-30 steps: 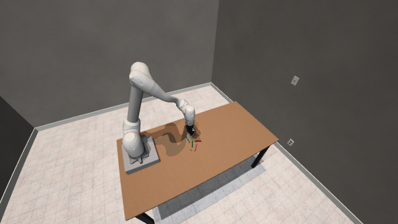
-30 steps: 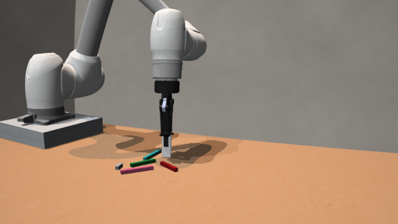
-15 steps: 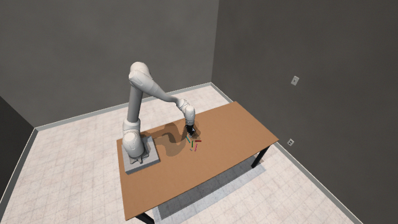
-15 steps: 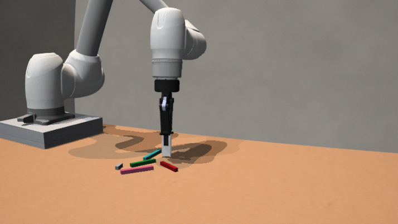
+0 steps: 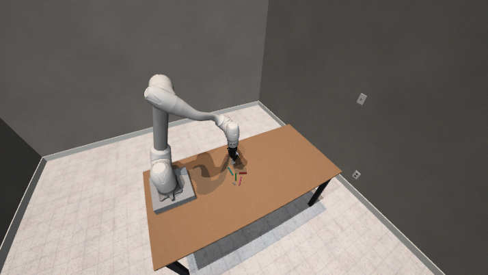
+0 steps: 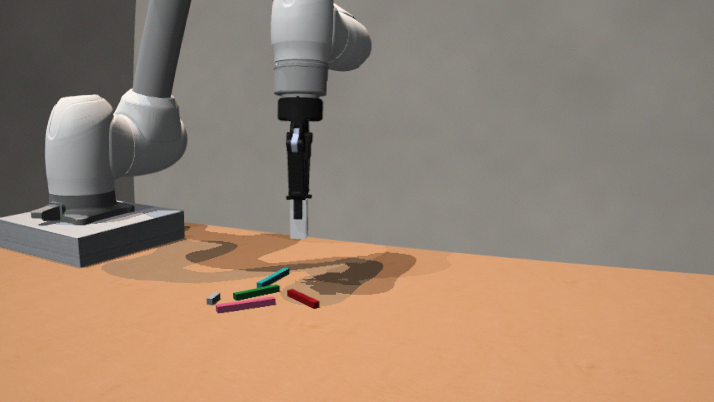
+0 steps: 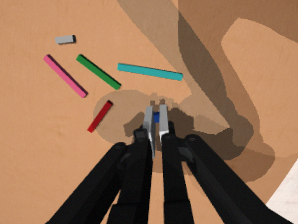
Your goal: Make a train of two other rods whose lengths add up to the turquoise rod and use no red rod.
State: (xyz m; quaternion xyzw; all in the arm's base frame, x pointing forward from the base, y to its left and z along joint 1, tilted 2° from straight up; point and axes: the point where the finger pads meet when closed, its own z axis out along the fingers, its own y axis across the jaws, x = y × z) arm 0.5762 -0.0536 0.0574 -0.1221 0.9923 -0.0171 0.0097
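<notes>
Gripping the blue rod (image 7: 157, 117)

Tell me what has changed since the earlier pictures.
The pincer has risen straight up, away from the table. It is shut on the blue rod; when it took hold, I cannot tell. The turquoise, green, pink, red and grey rods stayed where they lay.
</notes>
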